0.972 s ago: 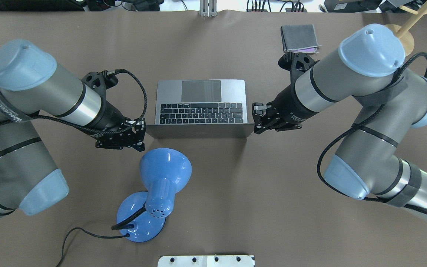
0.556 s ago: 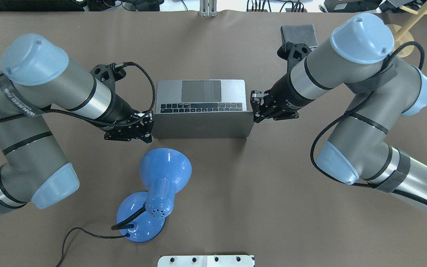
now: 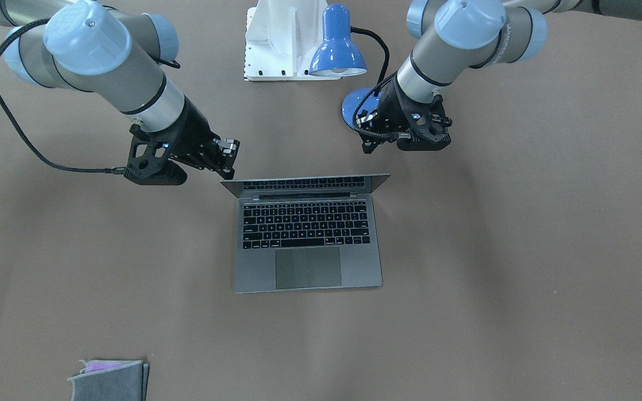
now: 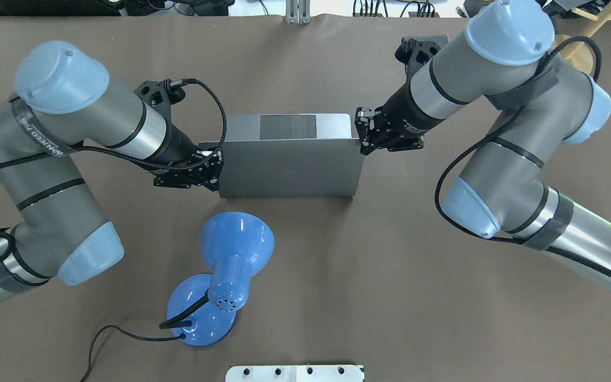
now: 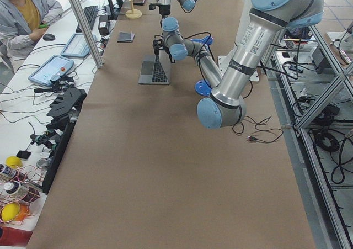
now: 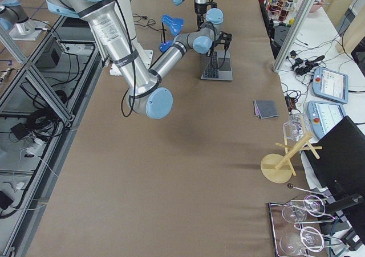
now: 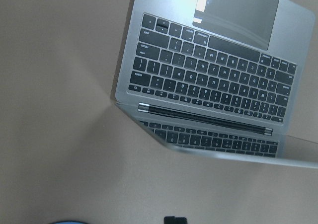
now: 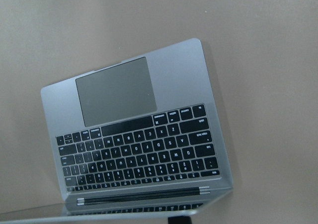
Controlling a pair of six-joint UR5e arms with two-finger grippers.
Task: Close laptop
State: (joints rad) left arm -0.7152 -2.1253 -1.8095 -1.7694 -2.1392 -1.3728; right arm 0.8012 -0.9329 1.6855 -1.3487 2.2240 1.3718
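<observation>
The space-grey laptop sits mid-table with its lid roughly upright. Overhead, only the trackpad shows past the lid's edge. In the front-facing view the keyboard shows under the lid's edge. My left gripper is shut and sits at the lid's left edge, behind it. It also shows in the front-facing view. My right gripper is shut at the lid's top right corner, and shows in the front-facing view. Both wrist views look down on the keyboard.
A blue desk lamp with a black cable stands on the robot's side of the laptop, near my left arm. A grey fabric pouch lies at the far right of the table. A wooden stand is beyond it. A white plate is at the near edge.
Both grippers have moved away from the robot with the lid's top edge. The lid has tipped further forward, so the keyboard no longer shows overhead.
</observation>
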